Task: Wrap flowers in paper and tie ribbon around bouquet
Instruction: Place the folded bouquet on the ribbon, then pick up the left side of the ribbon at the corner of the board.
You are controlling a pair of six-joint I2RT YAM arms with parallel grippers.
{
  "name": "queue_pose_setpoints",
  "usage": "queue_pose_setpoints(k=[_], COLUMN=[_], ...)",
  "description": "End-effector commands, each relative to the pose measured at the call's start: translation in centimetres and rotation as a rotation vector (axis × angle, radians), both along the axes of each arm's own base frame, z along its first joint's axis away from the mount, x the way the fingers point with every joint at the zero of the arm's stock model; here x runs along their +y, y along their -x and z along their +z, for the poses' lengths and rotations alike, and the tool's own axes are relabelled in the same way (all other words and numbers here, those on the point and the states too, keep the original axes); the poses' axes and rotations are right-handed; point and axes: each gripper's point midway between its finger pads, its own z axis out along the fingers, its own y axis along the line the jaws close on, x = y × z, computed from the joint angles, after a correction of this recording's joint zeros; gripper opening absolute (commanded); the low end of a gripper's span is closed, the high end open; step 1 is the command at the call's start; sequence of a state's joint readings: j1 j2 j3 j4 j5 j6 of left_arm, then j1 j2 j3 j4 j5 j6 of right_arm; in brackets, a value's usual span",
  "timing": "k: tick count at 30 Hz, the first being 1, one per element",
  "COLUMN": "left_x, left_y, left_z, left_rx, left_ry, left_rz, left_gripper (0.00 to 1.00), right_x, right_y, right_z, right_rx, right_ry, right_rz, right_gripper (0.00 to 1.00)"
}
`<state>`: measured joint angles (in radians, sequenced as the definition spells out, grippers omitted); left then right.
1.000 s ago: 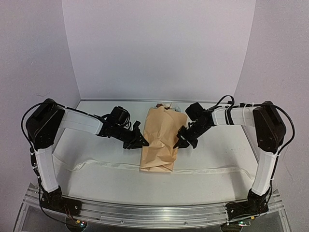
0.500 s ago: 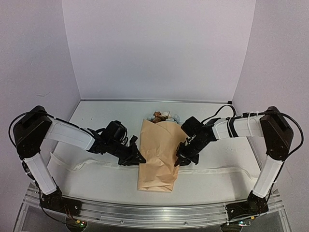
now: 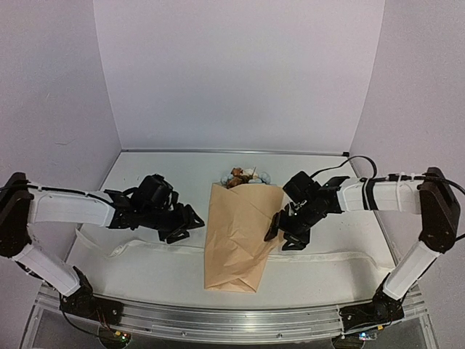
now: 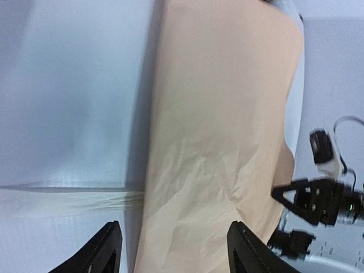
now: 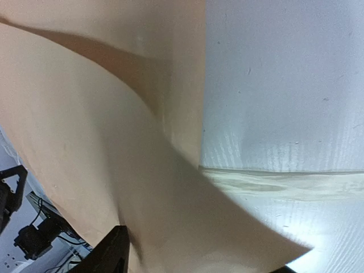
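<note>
Jaws spread on both grippers, nothing held: left gripper (image 3: 183,224) just clear of paper (image 3: 236,233), right gripper (image 3: 280,234) at its other edge. We judge wrap light, springy, prone to unfold. Ribbon (image 3: 138,247) limp, running under it just nearer than both jaws; we'd pinch its free ends, sparing fragile flowers (image 3: 245,176)

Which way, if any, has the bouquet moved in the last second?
Yes. The bouquet has slid toward the robot: its folded bottom end now lies closer to the metal rail at the table's near edge.
</note>
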<state>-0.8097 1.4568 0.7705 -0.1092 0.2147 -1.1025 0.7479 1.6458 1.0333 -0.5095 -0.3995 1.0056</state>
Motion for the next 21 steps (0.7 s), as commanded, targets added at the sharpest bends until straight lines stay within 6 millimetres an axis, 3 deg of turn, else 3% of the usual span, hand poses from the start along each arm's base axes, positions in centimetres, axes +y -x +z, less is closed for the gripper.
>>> queue_pose_setpoints(k=[1,6,8,15,21], left_x=[9.5,17.0,19.2,23.1,25.7], left_y=[0.3,3.7,5.1,8.0,8.3], left_z=[-1.3,-1.6,-1.8,-2.6,-3.7], left_rx=[0.044,0.124,0.165,0.25,0.218], left_ry=[-0.249,-0.353,-0.366,-0.412,-0.44], left_rz=[0.405,0.714,0.826,1.033,1.162], left_gripper=[0.67,0.68,0.68,0.68,0.74], right_x=[-3.7,-6.3,-7.2,-10.1,-12.8], right_y=[0.8,1.3,1.4,1.6,2.4], right_z=[1.4,2.0,2.1,2.5,2.3], right_rx=[-0.11,-0.179,-0.204,-0.266,-0.268], right_ry=[0.124,0.188,0.209,0.252,0.285], right_rz=[0.063,0.092,0.091,0.063,0.039], right_gripper=[0.69,0.76,0.77,0.83,0.87])
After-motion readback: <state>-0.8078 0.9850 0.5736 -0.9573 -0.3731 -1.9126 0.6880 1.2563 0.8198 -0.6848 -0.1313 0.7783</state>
